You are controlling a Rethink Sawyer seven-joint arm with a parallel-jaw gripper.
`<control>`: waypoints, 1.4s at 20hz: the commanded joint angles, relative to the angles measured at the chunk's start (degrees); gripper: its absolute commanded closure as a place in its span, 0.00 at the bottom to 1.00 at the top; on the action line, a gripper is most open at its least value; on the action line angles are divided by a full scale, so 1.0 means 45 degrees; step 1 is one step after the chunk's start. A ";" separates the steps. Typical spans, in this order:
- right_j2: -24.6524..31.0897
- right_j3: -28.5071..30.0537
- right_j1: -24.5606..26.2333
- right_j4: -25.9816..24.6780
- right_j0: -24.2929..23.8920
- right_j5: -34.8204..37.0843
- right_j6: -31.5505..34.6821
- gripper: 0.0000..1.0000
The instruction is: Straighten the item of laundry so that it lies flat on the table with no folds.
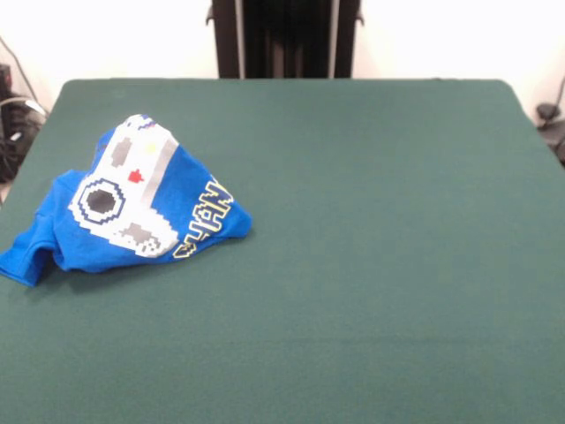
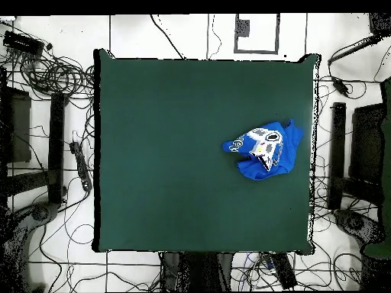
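Note:
The item of laundry (image 1: 132, 208) is a bright blue T-shirt with a white-grey pixel controller print and yellow-outlined lettering. It lies crumpled and folded over itself near the left edge of the green table (image 1: 353, 265) in the front view. One sleeve sticks out toward the table's left edge. From overhead the shirt (image 2: 265, 150) sits bunched close to the table's (image 2: 176, 152) right edge. No gripper or arm shows in the front view.
Cables and dark equipment (image 2: 53, 91) lie on the floor around the table in the overhead view. The dark pedestal column (image 1: 284, 37) stands behind the far table edge.

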 commanded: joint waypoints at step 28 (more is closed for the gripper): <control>-0.3058 -0.2570 0.2201 0.1051 0.1793 0.2663 0.4602 1.00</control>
